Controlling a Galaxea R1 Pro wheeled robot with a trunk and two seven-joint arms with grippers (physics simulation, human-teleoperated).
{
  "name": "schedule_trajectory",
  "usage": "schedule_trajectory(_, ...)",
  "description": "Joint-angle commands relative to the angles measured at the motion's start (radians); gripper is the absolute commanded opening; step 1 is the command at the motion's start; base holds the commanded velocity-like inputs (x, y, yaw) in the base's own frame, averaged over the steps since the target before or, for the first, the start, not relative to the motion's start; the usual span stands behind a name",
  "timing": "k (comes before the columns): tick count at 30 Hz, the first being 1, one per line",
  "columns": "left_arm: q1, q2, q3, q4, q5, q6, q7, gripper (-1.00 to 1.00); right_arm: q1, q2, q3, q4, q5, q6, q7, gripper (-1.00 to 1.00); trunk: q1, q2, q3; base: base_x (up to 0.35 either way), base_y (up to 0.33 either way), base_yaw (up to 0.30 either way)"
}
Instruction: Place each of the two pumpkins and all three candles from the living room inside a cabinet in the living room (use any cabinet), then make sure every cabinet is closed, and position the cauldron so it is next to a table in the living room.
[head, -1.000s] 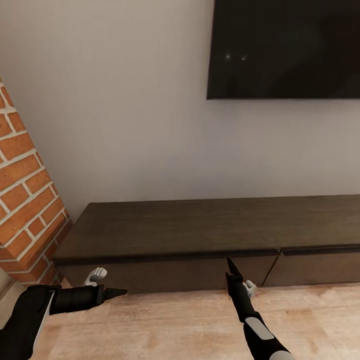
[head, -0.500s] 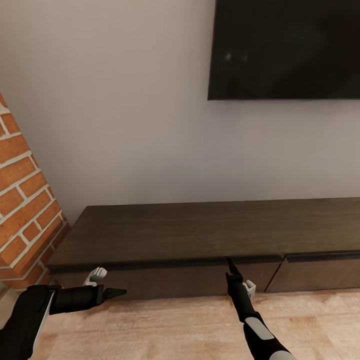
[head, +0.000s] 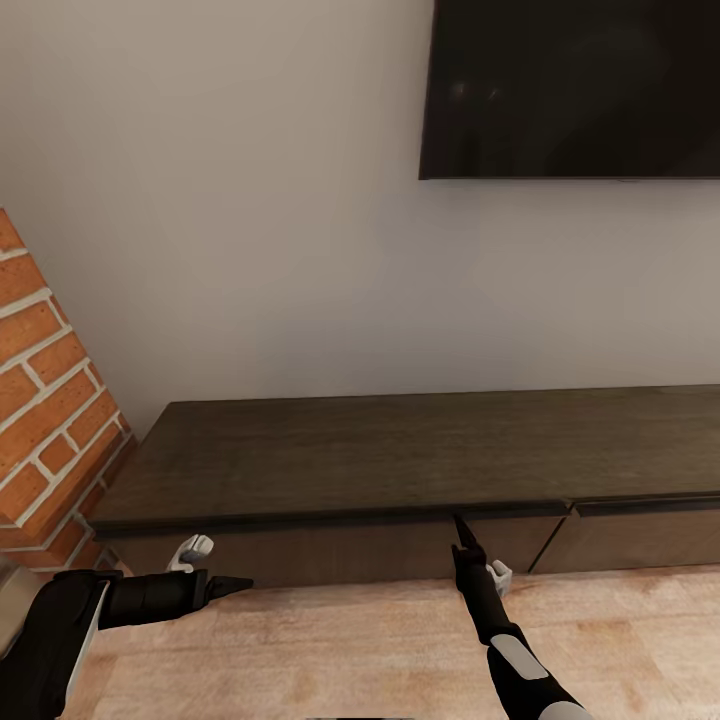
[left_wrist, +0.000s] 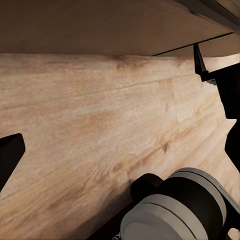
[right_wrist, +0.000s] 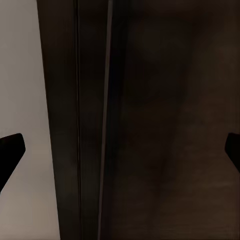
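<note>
The cabinet (head: 400, 470) runs as a long low dark-brown unit across the lower half of the head view, its long axis left to right along the white wall, under the dark screen (head: 575, 85) at upper right; its drawer fronts look flush, so I judge it closed. The right tool (head: 463, 530) points straight up the frame at the drawer front near bottom centre, close beneath the top's overhanging edge; in the right wrist view its dark fingertips (right_wrist: 10, 152) sit at opposite edges of the picture, so it is released and holds nothing. The left tool (head: 235, 583) lies sideways over the wooden floor (head: 330, 650) at lower left, pointing along the cabinet, not at it; it too reads as released and empty. The right arm is therefore the nearer and better aimed for pulling a drawer; the seam between two drawers lies just to its right.
</note>
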Motion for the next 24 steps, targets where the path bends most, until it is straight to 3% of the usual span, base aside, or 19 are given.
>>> schedule_trajectory(1, 0.000, 0.000, 0.000, 0.000, 0.000, 0.000, 0.000, 1.00, 0.000, 0.000, 0.000, 0.000, 0.000, 0.000, 0.000, 1.00, 0.000, 0.000, 0.000, 0.000, 0.000, 0.000)
schedule_trajectory(24, 0.000, 0.001, 0.001, 0.000, 0.001, 0.000, -0.001, 1.00, 0.000, 0.002, 0.006, 0.000, 0.003, -0.002, -0.003, 1.00, 0.000, 0.000, 0.000, 0.047, 0.016, 0.000)
